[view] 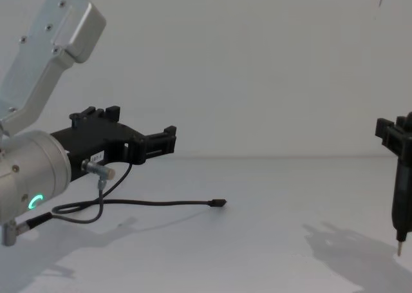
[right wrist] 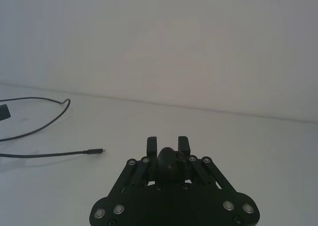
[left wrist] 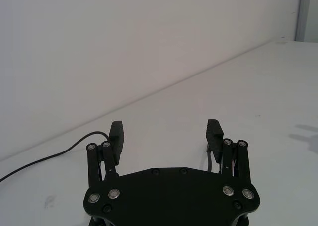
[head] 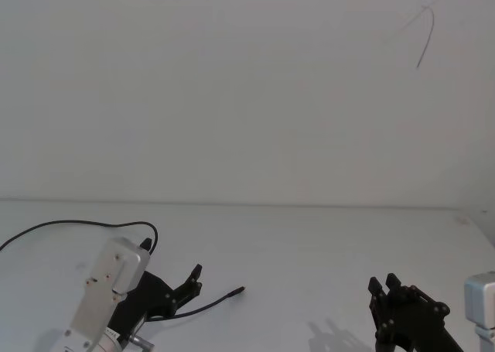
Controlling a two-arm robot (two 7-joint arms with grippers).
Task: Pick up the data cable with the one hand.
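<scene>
The left end effector (head: pixel 188 284), lower left of the head view, hangs above the surface (head: pixel 309 244) with jaws released and empty. The data cable (head: pixel 207 303) lies flat beneath it, its long axis running rightward and slightly up-frame to the plug (head: pixel 241 291), just beyond the fingertips. The right end effector (head: pixel 384 284), lower right, fingers drawn together, is well apart; the left arm is judged nearer

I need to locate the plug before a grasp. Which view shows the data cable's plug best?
Chest view: the data cable lies on the table, its plug side-on and largest, right of the open left claw. Head view shows the plug small; right wrist view, farther off; left wrist view, a stretch of cable.
</scene>
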